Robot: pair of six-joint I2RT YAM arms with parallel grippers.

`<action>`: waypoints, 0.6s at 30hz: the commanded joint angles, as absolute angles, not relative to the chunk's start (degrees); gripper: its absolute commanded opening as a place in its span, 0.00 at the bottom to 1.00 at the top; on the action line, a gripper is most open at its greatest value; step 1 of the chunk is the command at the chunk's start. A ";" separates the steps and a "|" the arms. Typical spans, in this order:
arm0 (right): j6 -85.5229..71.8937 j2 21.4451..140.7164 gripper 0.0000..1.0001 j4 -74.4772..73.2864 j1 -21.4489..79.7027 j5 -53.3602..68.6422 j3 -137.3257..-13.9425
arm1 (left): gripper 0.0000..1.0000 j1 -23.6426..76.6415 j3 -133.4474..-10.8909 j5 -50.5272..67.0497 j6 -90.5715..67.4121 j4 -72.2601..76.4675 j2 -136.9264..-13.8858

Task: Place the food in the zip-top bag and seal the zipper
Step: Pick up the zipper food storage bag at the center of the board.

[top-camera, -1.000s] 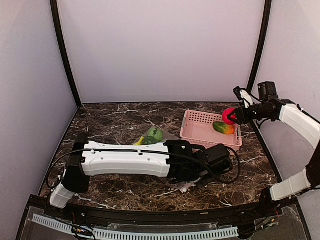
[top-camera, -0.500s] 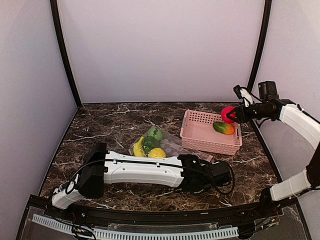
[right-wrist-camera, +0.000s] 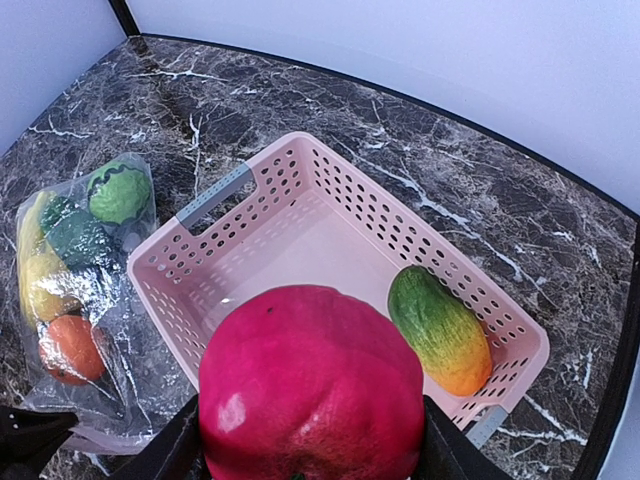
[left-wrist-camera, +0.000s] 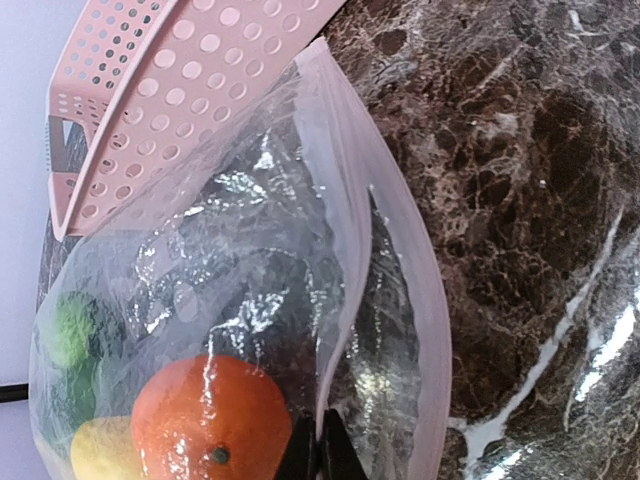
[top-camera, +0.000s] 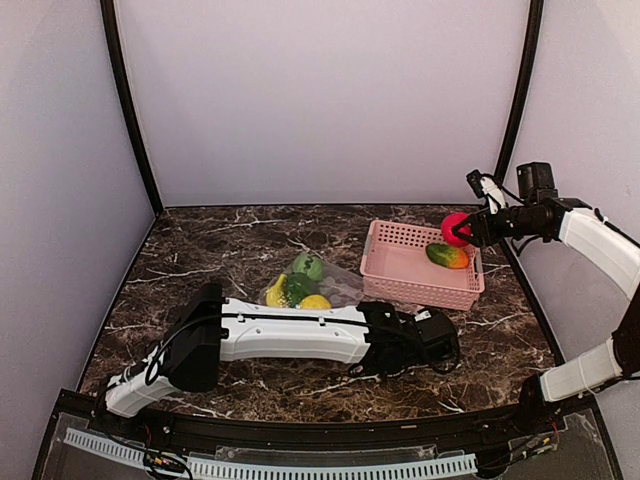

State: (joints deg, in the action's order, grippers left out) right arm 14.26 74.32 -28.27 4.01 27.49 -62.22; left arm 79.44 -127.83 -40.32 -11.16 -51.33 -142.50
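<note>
**Left arm.** The left gripper [left-wrist-camera: 318, 455] is closed, its dark fingertips pressed together on the inner lip of the zipper [left-wrist-camera: 410, 270] at the near end of the strip. The arm lies low and almost fully extended. It runs from its base at the near left corner across the near part of the marble table [top-camera: 230, 240], and its wrist ends near the pink slotted basket [top-camera: 420, 288].

**Right arm.** The right gripper [top-camera: 462, 232] is clamped on the red round fruit [right-wrist-camera: 310, 385], with one finger on each side. It holds the fruit in the air over the right end of the basket. The forearm reaches leftward from the right wall at height.

**Clearances.**
- The zip-top bag [top-camera: 340, 290] lies on the table against the basket's left wall.
- The left arm crosses the bag's near part.
- Bare marble lies to the left of the bag and beyond it, up to the pale walls.
- A strip of bare marble also lies between the left gripper and the table's right edge.
- In the basket, only the green-orange mango-like piece [right-wrist-camera: 440, 330] lies along the right wall. The floor to the left of it is open.

**Orientation.**
- The bag's long axis runs diagonally, with the closed end far-left and the mouth near-right, toward the left gripper.
- The zipper's two lips stand apart along most of their length.
- Inside the bag are the orange [left-wrist-camera: 210, 420], lemon [top-camera: 315, 303], banana [right-wrist-camera: 35, 265] and green pieces [right-wrist-camera: 118, 192].
- The orange is nearest the mouth and the green pieces are farthest from it.
</note>
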 commanded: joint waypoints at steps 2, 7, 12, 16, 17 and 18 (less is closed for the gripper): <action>14.72 73.01 0.60 -29.14 3.73 29.47 -64.47 | 0.01 77.83 -128.66 -42.47 -12.71 -57.01 -133.86; 15.59 74.46 0.60 -35.12 3.83 33.40 -72.28 | 0.01 75.43 -126.31 -42.28 -14.73 -60.53 -127.02; 19.63 75.20 0.60 -39.65 7.25 38.10 -78.57 | 0.01 73.99 -122.57 -42.04 -14.84 -60.11 -118.43; 20.94 75.38 0.60 -41.12 12.21 39.43 -82.49 | 0.01 72.55 -119.17 -41.29 -15.18 -59.18 -113.09; 20.87 75.67 0.60 -41.58 13.27 40.27 -83.70 | 0.01 72.01 -117.55 -40.93 -15.24 -58.86 -112.27; 20.71 76.08 0.60 -41.98 14.41 41.27 -85.08 | 0.01 71.51 -116.65 -40.81 -15.39 -58.09 -110.60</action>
State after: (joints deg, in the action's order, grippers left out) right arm 19.07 75.05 -38.81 10.68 36.73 -80.34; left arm 72.64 -121.27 -41.39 -14.28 -57.74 -115.33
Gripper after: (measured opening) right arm 0.602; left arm 0.010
